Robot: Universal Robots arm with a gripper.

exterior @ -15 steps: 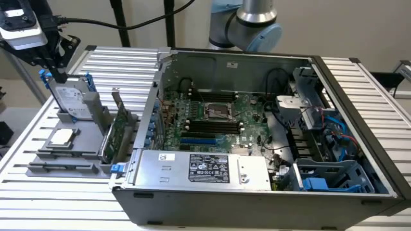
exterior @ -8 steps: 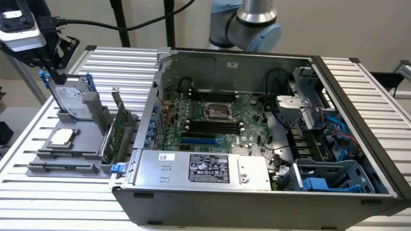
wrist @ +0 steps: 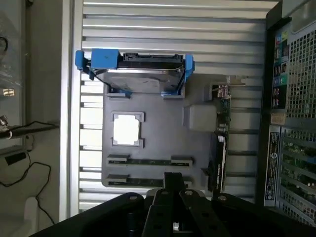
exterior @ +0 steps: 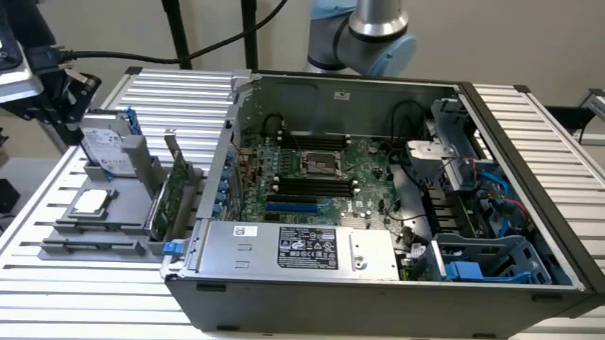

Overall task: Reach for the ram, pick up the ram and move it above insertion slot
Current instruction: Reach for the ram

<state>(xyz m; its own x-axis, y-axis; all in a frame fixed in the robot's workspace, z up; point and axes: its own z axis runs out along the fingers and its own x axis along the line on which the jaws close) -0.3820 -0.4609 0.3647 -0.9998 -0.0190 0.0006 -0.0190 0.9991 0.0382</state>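
Claw (wrist: pixel 172 179) over tray (wrist: pixel 163 134) at surface's edge away from PC case (wrist: pixel 291 123); width: can't tell. Ram (wrist: pixel 148 161) upright in tray cradle, just beside claw, not lifted yet. Best: centre along stick, square to long edges, grip sides, avoid chips.

Open PC case (exterior: pixel 312 301); beside it HDD (exterior: pixel 102 145), CPU (exterior: pixel 92 202) & exp. card (exterior: pixel 170 198) on gray holder (wrist: pixel 163 133)

Tray (exterior: pixel 132 248) on counter (exterior: pixel 95 297), exterior view's left of PC case (exterior: pixel 378 297). On tray: HDD (exterior: pixel 104 145) far end, CPU (exterior: pixel 92 202) mid, ram (exterior: pixel 90 244) near end, exp. card (exterior: pixel 175 195) on case-side edge.
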